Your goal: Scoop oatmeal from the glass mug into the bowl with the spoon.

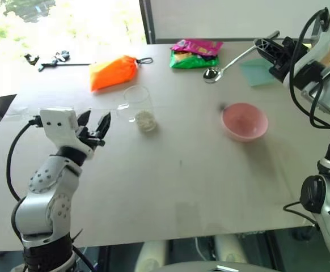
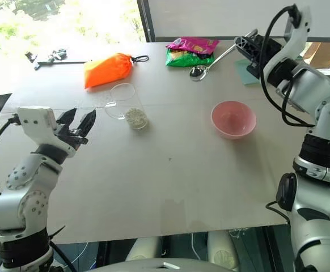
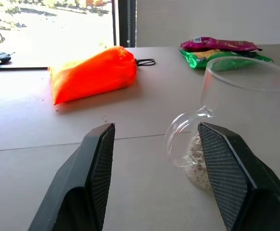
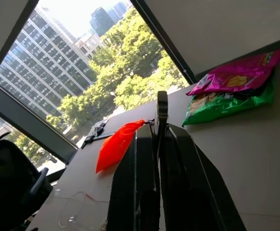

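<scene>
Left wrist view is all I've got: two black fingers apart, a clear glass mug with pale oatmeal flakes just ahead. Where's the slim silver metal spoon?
Observer: The slim silver metal spoon is clamped by its handle in the right gripper, raised above the table's far side.
Operator: And the bowl?
Observer: The round pink plastic bowl sits on the table to the right of the clear glass mug, well apart from it.
Operator: Is my left gripper touching the mug?
Observer: No. The left gripper is open, short of the mug, on its left.
</scene>
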You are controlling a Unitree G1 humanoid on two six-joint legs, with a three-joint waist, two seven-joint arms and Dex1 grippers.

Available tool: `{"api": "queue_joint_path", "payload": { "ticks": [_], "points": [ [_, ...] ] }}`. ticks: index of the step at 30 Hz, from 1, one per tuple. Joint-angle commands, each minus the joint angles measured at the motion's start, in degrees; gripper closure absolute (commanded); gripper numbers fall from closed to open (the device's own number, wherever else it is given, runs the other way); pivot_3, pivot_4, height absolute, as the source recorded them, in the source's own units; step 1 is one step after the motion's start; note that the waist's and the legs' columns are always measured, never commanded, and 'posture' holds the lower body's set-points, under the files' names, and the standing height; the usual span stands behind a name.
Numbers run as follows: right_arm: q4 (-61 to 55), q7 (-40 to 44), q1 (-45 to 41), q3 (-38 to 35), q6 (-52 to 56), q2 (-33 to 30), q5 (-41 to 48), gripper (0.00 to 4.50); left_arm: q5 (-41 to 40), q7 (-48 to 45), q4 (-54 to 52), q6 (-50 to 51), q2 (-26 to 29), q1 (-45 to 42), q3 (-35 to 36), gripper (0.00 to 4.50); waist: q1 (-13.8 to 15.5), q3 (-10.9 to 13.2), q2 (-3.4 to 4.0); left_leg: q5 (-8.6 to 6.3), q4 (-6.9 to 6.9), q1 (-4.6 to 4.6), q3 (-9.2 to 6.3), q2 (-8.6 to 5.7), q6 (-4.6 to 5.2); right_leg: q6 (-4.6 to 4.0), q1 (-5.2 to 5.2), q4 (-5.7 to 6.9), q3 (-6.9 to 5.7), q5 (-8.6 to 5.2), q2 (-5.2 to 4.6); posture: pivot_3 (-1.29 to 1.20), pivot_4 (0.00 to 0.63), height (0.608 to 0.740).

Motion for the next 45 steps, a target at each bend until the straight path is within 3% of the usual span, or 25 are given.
{"api": "queue_joint_path", "payload": {
  "ticks": [1,8,30,36,45],
  "points": [
    [-4.0,-1.0,0.2,-2.4,-0.4,-0.7,2.6,4.50,3.5,-0.5,4.4,-3.7,0.4,-1.9,-2.6,1.67,0.1,0.0,0.00,0.00,0.00,0.00,0.00,0.00,0.00,0.00,0.00,0.00,-0.01,0.00,0.00,0.00,0.150,0.740],
    [-5.7,-2.1,1.3,-2.8,-0.7,-1.3,4.4,4.50,6.3,-0.6,12.0,-7.5,-1.2,-6.7,-5.7,1.67,0.1,0.0,0.00,0.00,0.00,-0.03,-0.02,-0.02,0.00,0.00,0.00,-0.01,-0.02,0.00,-0.02,0.00,0.150,0.740],
    [-6.4,-2.0,2.4,-2.5,-1.3,-1.6,4.8,4.50,13.6,5.9,21.8,-12.4,-6.2,-15.0,-8.9,1.67,0.0,0.0,0.00,0.00,-0.01,-0.03,-0.03,-0.02,0.00,0.00,-0.01,-0.01,-0.02,0.00,-0.02,0.00,0.150,0.740],
    [-6.8,-2.0,2.6,-2.4,-1.3,-1.7,4.6,4.50,14.3,5.3,22.9,-13.0,-6.0,-15.7,-8.7,4.45,0.0,0.0,0.00,0.00,-0.01,-0.03,-0.04,-0.02,0.00,0.00,-0.01,-0.02,-0.02,0.00,-0.02,0.00,0.150,0.740],
    [-7.3,-1.5,2.6,-1.8,-1.1,-1.8,4.3,4.50,14.7,6.1,22.9,-12.9,-6.6,-16.7,-8.3,4.45,0.0,0.0,0.00,0.00,-0.01,-0.03,-0.07,-0.02,0.00,0.00,-0.01,-0.02,-0.02,0.00,-0.03,0.00,0.150,0.740]
  ]
}}
